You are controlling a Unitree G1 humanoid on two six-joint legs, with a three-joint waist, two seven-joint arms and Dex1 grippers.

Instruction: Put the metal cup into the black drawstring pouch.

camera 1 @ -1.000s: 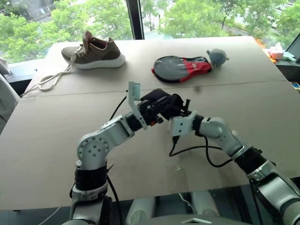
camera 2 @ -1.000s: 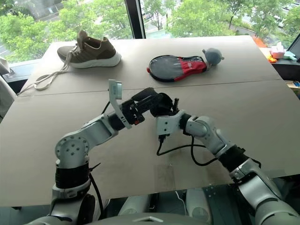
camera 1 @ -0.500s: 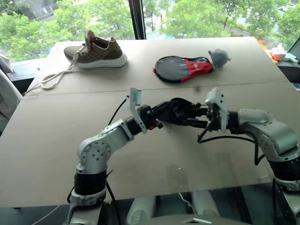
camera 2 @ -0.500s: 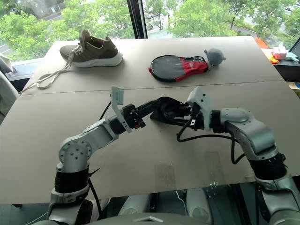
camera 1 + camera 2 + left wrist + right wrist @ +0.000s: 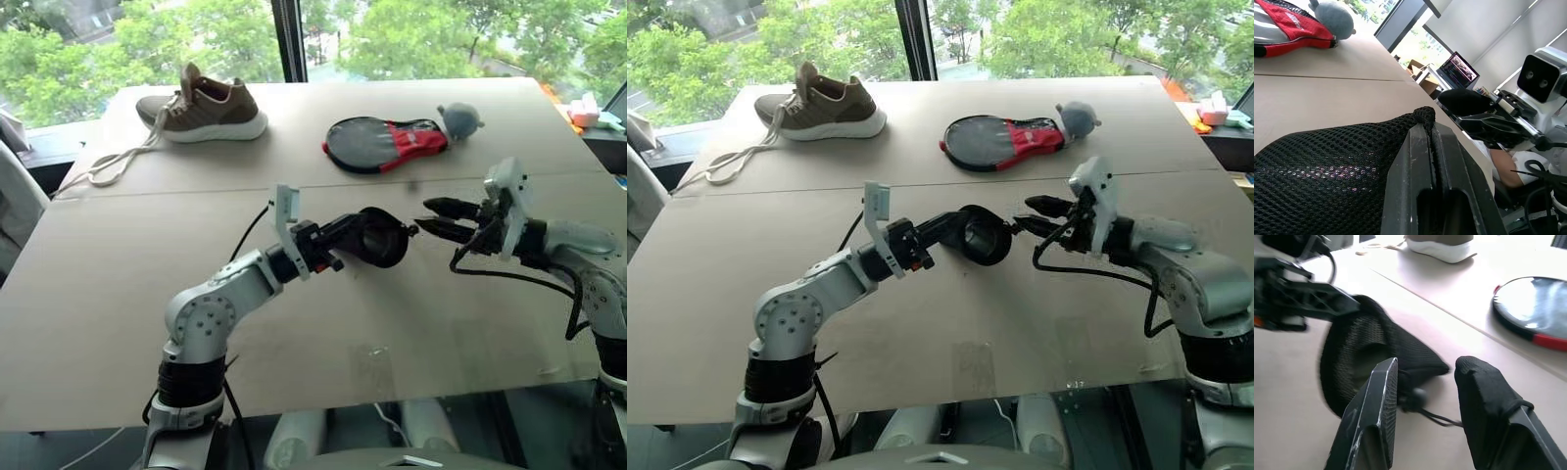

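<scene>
**Item: black mesh drawstring pouch**, soft fabric, held above the tan table, its round mouth turned toward the right arm.

- Left gripper: fingers pressed together on the pouch's rim, pinching the mesh.
- Right gripper: just beside the pouch mouth, fingers apart and empty. The pouch's thin cord and knot lay in line between them.
- Small silver metal cup: not plainly seen. A dull pale shape showed inside the pouch mouth and was judged to be the cup, though this was not certain.
- Beyond the pouch, well apart from it: a brown lace-up shoe with white sole, a round black-and-red paddle cover and a grey ball-like thing.

**Handling note (judgement):** the cup appeared lodged. The left pinch should stay firm, with the mouth kept from tipping downward so nothing slides out. The right fingers, if used, should close on the cord alone and draw straight away from the pouch.
</scene>
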